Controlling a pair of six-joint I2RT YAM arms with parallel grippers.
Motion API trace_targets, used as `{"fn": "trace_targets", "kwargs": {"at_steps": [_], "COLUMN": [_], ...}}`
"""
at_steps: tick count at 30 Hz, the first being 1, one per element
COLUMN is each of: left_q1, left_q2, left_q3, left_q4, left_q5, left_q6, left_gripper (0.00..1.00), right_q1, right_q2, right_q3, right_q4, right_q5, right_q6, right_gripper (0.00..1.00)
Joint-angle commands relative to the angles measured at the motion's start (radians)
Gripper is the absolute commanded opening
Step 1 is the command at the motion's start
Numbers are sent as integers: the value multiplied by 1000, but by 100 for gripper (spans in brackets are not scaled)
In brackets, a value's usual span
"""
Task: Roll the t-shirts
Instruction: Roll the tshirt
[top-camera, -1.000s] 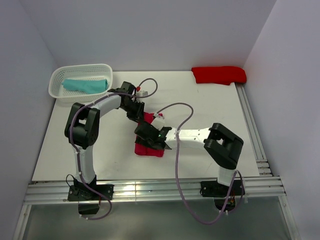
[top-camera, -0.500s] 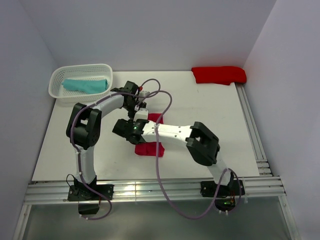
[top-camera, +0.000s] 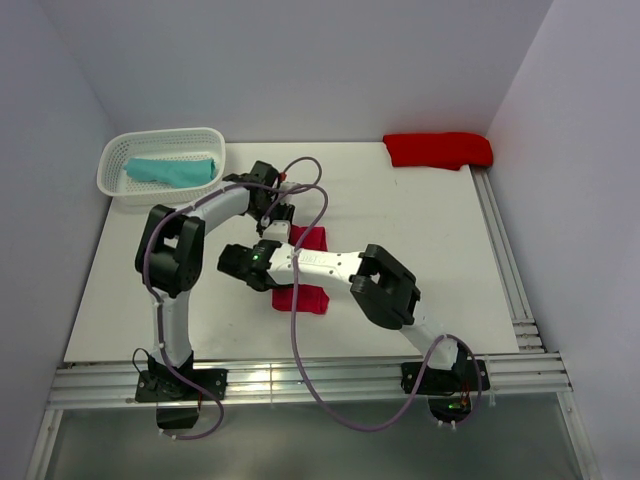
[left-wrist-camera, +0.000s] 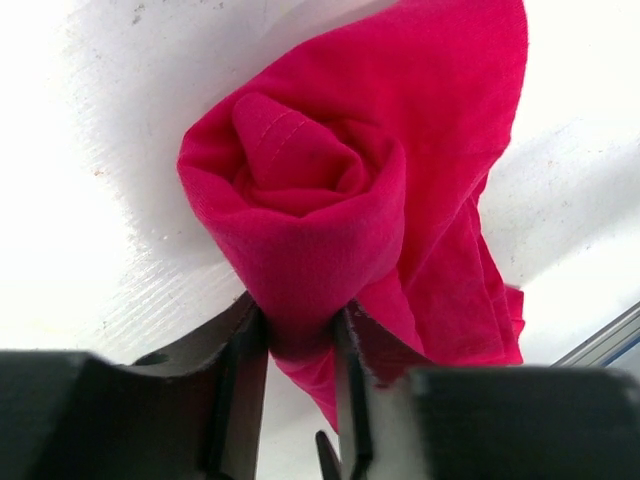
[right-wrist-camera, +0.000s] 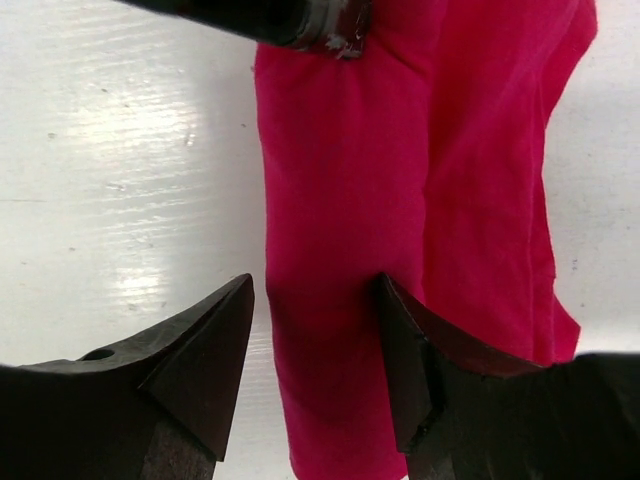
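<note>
T-shirts x3 sit on the white table (top-camera: 420, 230). The teal t-shirt (top-camera: 170, 171) lies inside the lattice basket (top-camera: 113, 160) at the far-left corner. The scarlet t-shirt (top-camera: 437, 149) is bunched at the far-right corner. The crimson t-shirt (top-camera: 300, 299) is mid-table under both arms, well apart from the other two. It's a long folded strip w/ one end wound into a tight spiral; the rest trails loose, so the roll looks only part done.

Risks: if the pinch on the spiral slips, or the loose tail drags on the table, the roll prob. springs open. A finger catching one fold could skew it into a cone rather than an even roll. Both arms crowd the same spot w/ cable loops close by, so a bump or snag is poss.

The left gripper (left-wrist-camera: 297, 315) is clamped narrow on the underside of the rolled end, cloth squeezed btwn both fingers. The right gripper (right-wrist-camera: 315, 290) is spread wide and holds nothing. One finger is over bare table just beside the strip's edge, the other over the cloth. Can't tell if it touches.
</note>
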Motion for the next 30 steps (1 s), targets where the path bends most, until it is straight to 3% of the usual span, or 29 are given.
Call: {"fn": "trace_targets", "kwargs": {"at_steps": [1,7,13,18,24,25,28,30], "left_q1": [-2,-4,1,16,42,45,62,76], "left_q2": [31,43,30,-1,-43,-49,-67,-64], "left_q3": [39,85,130,148,96,81,35,10], "left_q4": [-7,-35,-60,-78,-77,-57,-38,-27], "left_q5": [-58,-54,-29,35,147,176,251,290], "left_q6": [24,38,64,88,159,160,171,177], "left_gripper": [36,48,62,75,78,78,79,79], "right_q1": [2,2,1,-21,-108,-131,-167,-190], "right_q2": [41,90,36,-157,-350,-382,-406,-400], "right_q3": [-33,-37,-142,-427,-811,-860,-1027,-1096], "right_q4": [-75,-136,-22,363,860,1005,1257,1336], "right_q5": [-6,-15,-44,-154,-372,-407,-522,-573], "right_q6": [25,49,42,-7,15,25,74,108], "right_gripper": [59,57,38,33,33,33,33,33]}}
